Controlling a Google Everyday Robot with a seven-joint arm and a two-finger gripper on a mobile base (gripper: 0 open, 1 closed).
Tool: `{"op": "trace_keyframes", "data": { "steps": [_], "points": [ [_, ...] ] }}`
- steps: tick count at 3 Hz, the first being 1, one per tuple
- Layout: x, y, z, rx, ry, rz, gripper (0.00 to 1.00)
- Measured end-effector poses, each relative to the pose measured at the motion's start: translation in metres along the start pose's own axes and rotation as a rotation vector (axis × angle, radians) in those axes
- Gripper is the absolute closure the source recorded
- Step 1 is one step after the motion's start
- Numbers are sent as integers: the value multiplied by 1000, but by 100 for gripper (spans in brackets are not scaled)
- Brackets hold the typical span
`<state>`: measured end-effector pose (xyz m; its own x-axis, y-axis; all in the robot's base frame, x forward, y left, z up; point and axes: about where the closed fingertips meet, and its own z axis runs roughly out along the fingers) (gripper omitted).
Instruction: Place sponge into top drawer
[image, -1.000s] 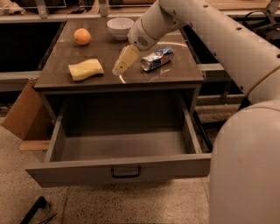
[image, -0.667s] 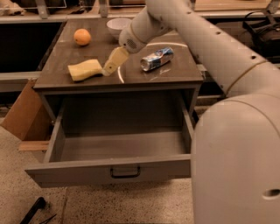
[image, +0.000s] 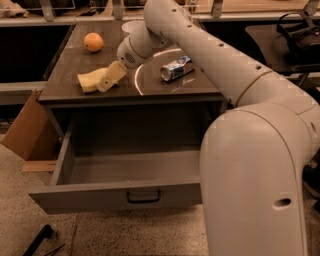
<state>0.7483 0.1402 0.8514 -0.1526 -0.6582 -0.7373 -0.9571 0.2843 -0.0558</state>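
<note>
The pale yellow sponge (image: 89, 80) lies on the dark tabletop (image: 165, 87) near its front left. My gripper (image: 110, 78) reaches down from the right and is at the sponge's right end, overlapping it; I cannot tell whether it touches the sponge. The top drawer (image: 120, 196) is pulled open below the tabletop. It is grey, its inside is bare, and a small dark handle (image: 144, 196) sits centred on its front panel.
An orange (image: 93, 42) sits at the table's back left. A crushed can (image: 176, 69) lies to the right of the gripper. A white bowl (image: 129, 26) is at the back, partly behind my arm. A cardboard box (image: 27, 127) stands left of the drawer.
My gripper has moved left across the tabletop, from beside the can to the sponge's right end. The sponge, can and drawer have not moved.
</note>
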Motion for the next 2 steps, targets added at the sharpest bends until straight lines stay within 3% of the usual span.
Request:
{"op": "trace_keyframes", "data": {
  "steps": [2],
  "points": [
    [1, 1, 8, -5, 21, -16, 0]
  ]
}}
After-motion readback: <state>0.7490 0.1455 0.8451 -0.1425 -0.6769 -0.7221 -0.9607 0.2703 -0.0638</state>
